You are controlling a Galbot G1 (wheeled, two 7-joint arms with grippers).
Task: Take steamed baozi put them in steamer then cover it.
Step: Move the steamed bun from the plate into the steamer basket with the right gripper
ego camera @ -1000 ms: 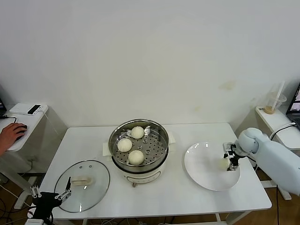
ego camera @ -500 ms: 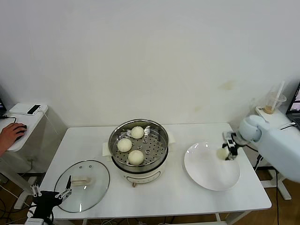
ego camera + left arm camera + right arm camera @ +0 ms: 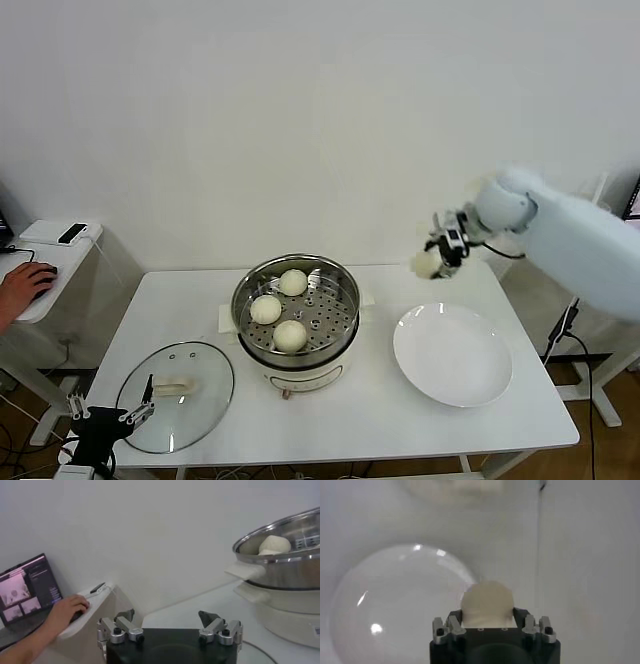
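The steel steamer [image 3: 297,312] stands mid-table on its cream base and holds three baozi [image 3: 291,334] on its perforated tray. My right gripper [image 3: 436,255] is shut on the fourth baozi [image 3: 427,263] and holds it high above the table, between the steamer and the white plate [image 3: 452,354]. In the right wrist view the baozi [image 3: 486,603] sits between the jaws above the plate [image 3: 395,605]. The glass cover [image 3: 176,395] lies on the table at the front left. My left gripper [image 3: 105,418] is open and parked by the cover's near edge.
A person's hand [image 3: 25,284] rests on a side table at the far left. A plastic cup with a straw [image 3: 580,220] stands on a shelf at the far right. The steamer rim [image 3: 280,545] shows in the left wrist view.
My right gripper has lifted the baozi off the white plate and carried it up and toward the steamer. The plate is now bare. The left arm has not moved.
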